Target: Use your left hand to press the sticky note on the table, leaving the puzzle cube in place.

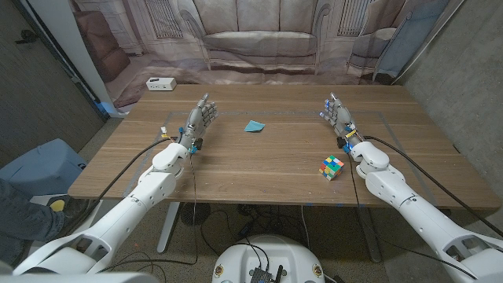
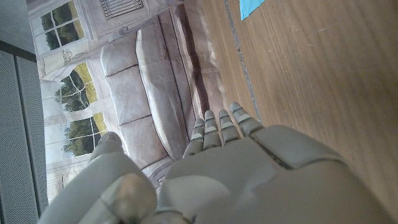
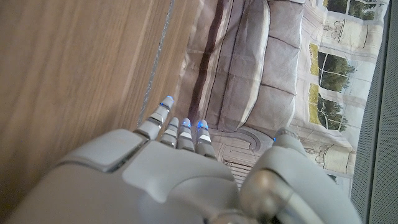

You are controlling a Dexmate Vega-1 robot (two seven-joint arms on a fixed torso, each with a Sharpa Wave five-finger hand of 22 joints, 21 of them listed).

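arms: glossy white rounded shells, black cables running alongside
left hand point(image 1: 202, 118): grey segmented fingers, coloured wires at wrist
right hand point(image 1: 338, 114): grey, blue-lit fingertips point(image 3: 166, 101)

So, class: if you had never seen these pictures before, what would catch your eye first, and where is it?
Probably the bright puzzle cube near the table's front edge, just beside the right arm. Next the blue sticky note lying alone mid-table, between the left hand and the right hand, both raised with fingers apart, holding nothing. Behind the wooden table hangs a backdrop printed with a sofa.
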